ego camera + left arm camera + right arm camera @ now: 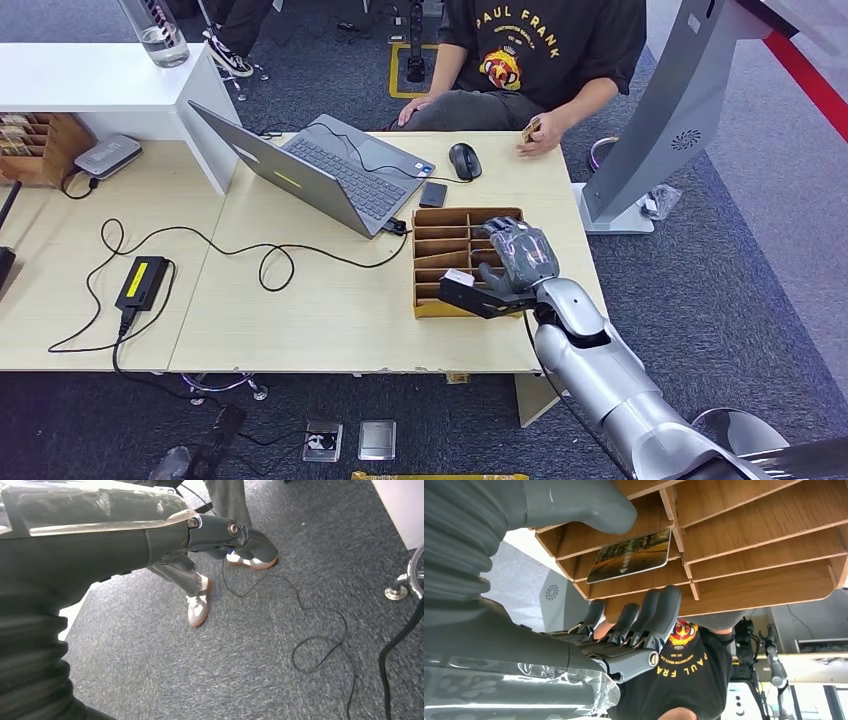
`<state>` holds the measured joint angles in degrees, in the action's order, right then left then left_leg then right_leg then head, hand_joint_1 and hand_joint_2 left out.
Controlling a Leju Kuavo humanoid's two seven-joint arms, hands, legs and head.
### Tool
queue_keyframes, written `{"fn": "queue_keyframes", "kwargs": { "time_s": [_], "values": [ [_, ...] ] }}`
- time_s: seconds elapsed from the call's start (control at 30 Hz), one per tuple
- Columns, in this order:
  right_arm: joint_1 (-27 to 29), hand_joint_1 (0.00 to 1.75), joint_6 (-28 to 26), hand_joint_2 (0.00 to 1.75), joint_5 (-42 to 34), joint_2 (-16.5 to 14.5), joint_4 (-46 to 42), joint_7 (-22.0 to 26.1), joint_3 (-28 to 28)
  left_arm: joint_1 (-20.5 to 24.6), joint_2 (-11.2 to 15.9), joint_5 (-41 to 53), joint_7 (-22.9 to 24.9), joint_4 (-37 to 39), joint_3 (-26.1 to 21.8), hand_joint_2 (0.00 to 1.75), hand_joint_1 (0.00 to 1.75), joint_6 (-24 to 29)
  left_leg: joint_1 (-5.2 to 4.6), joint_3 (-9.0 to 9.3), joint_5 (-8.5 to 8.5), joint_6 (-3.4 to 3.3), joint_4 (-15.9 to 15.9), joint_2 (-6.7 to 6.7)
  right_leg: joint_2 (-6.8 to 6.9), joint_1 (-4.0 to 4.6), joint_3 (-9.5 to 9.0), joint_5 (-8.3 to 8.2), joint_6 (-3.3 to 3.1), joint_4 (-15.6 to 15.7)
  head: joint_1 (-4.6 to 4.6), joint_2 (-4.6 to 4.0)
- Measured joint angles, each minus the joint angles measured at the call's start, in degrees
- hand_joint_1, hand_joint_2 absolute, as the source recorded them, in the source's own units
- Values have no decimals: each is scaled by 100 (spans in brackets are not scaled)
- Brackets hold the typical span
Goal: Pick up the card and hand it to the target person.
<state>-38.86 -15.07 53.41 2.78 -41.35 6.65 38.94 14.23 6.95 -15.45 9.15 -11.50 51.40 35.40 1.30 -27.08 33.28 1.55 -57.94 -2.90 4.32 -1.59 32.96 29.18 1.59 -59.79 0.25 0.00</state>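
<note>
Lower right of centre, the right hand [515,262] hovers over the wooden organizer [440,247] on the surface [300,310], fingers [654,612] side by side, gripping nothing. The card [631,556] lies in a slot between thumb and fingers. The left hand [215,532] hangs above carpet, fingers nearly straight. A seated person [545,50] waits at upper centre.

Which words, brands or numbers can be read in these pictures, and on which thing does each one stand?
"PAUL FRANK": yellow letters on the person's black T-shirt, also visible upside down in the right wrist view.
Small lines under the shirt's picture: too small to read.
White word with an arrow on the card in the wooden organizer, near the right hand: too blurred to read.
Stickers on the laptop: too small to read.
</note>
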Motion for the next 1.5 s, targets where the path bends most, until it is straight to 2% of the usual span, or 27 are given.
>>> {"fn": "queue_keyframes", "kwargs": {
  "time_s": [0.07,0.17,0.2,0.27,1.0,1.3,1.5],
  "values": [
    [5,96,7,175,1,3,6,1,2,-1,0,0,-7,0,0,175,0,3,0,0,0,0,0,0,0,0,0,0,0,0,-1,0],
    [23,152,13,175,1,4,11,1,10,-3,0,0,-25,0,-1,175,0,12,0,0,0,0,0,0,0,0,0,0,0,0,-1,0],
    [31,165,14,175,1,4,13,-1,15,-4,0,0,-32,0,-1,175,0,19,0,0,0,0,0,0,0,0,0,0,0,0,-1,0],
    [45,175,14,175,2,4,16,-7,26,-6,0,0,-46,0,-1,175,0,35,0,0,0,0,0,0,0,0,0,0,0,0,0,0],
    [88,170,-130,175,-161,67,-111,-58,63,-39,0,11,-63,0,-2,175,0,55,0,5,0,0,0,0,0,0,-4,0,0,0,1,0],
    [490,157,86,175,-337,334,-1538,-399,-120,-184,0,11,-75,0,-12,175,0,57,0,2,0,0,0,-1,-1,0,0,0,0,1,1,0],
    [720,156,278,175,-270,526,-2566,-564,-356,-243,0,31,-75,0,-14,175,0,54,0,5,0,0,0,-2,-1,0,-2,0,0,1,2,0]
  ]
}}
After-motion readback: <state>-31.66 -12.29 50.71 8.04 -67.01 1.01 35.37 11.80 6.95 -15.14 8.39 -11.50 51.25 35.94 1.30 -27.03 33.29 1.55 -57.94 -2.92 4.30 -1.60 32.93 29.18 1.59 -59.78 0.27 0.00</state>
